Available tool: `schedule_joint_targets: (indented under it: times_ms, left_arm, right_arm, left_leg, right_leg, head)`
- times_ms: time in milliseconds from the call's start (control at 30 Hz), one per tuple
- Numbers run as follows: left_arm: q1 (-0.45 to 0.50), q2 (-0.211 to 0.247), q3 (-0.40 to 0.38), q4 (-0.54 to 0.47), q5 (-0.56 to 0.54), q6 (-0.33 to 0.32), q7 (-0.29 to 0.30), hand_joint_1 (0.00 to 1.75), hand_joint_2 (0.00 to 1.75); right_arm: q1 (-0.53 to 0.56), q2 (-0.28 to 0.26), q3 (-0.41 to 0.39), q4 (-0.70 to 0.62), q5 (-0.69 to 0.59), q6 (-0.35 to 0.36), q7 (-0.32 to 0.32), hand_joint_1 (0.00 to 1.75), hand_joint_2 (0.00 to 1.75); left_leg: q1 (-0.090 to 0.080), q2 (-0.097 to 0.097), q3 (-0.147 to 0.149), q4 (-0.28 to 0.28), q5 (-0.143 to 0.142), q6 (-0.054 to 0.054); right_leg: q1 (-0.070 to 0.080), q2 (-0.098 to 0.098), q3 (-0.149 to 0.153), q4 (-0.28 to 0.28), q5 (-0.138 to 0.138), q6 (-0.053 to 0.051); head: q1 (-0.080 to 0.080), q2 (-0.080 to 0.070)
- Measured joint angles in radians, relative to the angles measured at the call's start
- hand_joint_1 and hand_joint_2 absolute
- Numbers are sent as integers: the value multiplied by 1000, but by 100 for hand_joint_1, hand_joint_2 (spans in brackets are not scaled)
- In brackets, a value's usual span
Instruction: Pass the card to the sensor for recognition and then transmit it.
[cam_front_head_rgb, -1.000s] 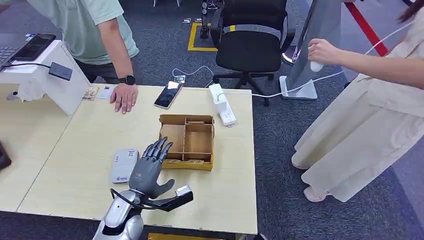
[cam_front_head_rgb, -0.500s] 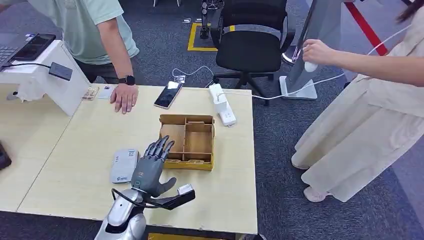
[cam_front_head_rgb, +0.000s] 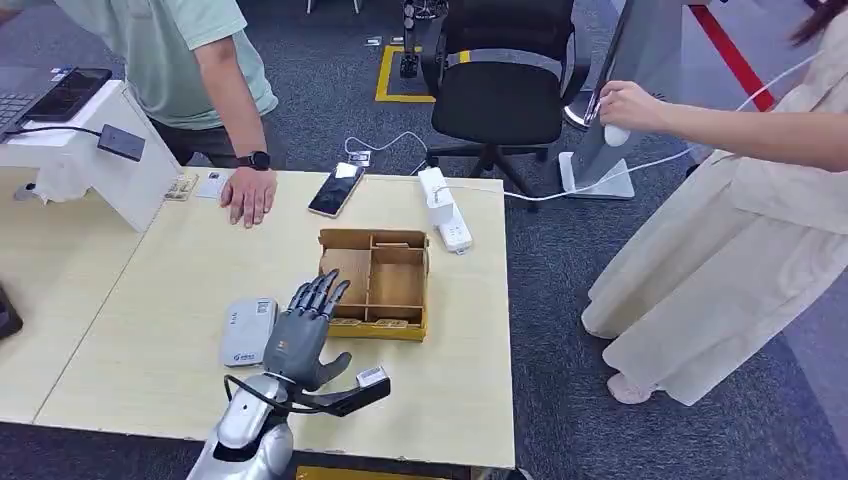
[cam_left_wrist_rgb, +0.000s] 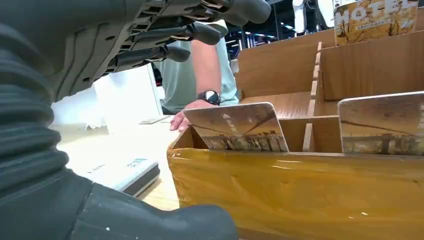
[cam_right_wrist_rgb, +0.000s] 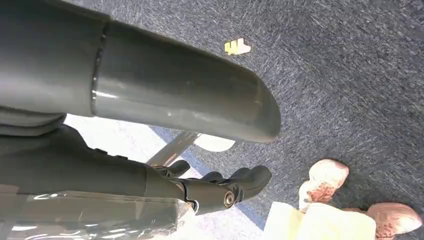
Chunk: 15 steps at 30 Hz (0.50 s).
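Left wrist view: three cards (cam_left_wrist_rgb: 239, 127) upright in wooden box (cam_left_wrist_rgb: 300, 190), empty spread-fingered left hand (cam_front_head_rgb: 298, 335) near.

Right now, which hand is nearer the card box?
Left. The left hand hovers open beside the card box; the right hand hangs down over the carpet.
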Motion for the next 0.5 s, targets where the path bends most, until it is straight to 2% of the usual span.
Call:
schedule_joint_targets:
  times_ms: [500]
  left_arm:
    - [-8, 5, 0, 23, -14, 5, 3, 0, 175]
  right_arm:
    - [0, 0, 0, 1, 0, 0, 0, 0, 0]
  left_leg:
    - [0, 0, 0, 0, 0, 0]
  right_leg:
    - [0, 0, 0, 0, 0, 0]
  head:
    - [0, 0]
